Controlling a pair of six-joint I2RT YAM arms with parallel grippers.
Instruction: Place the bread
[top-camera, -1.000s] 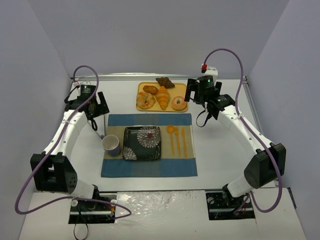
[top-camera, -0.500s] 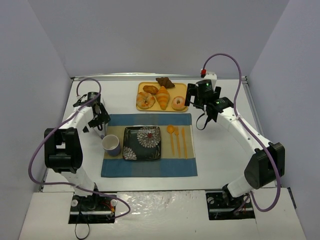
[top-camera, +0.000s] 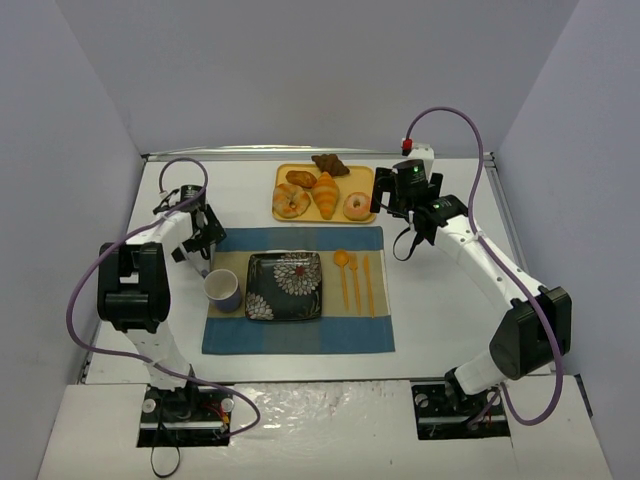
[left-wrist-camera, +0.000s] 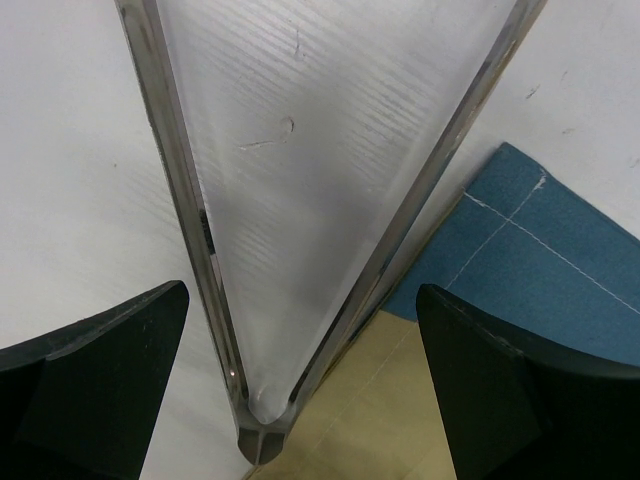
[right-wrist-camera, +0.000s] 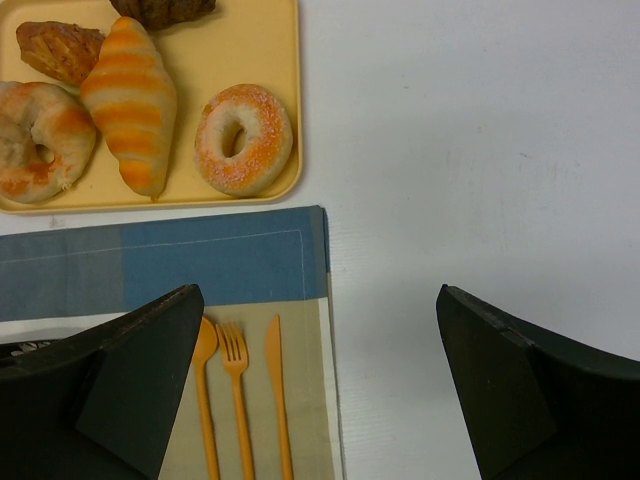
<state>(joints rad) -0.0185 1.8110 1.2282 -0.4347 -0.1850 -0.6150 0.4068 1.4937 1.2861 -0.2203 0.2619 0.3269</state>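
Right gripper (right-wrist-camera: 318, 300) fingers spread wide, empty; left gripper (left-wrist-camera: 300, 300) same. I see striped orange croissant (right-wrist-camera: 130, 100), sugared doughnut (right-wrist-camera: 243, 137) on yellow tray (right-wrist-camera: 250, 40).

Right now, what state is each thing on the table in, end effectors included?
Left end effector, open, empty.
Right end effector, open, empty.
Plate, empty, on the placemat.
Cup, upright, beside the plate.
Tray, loaded.
Croissant, lying on the tray.
Sugared doughnut, lying on the tray.

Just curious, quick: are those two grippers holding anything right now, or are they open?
Left gripper: open, holding nothing.
Right gripper: open, holding nothing.
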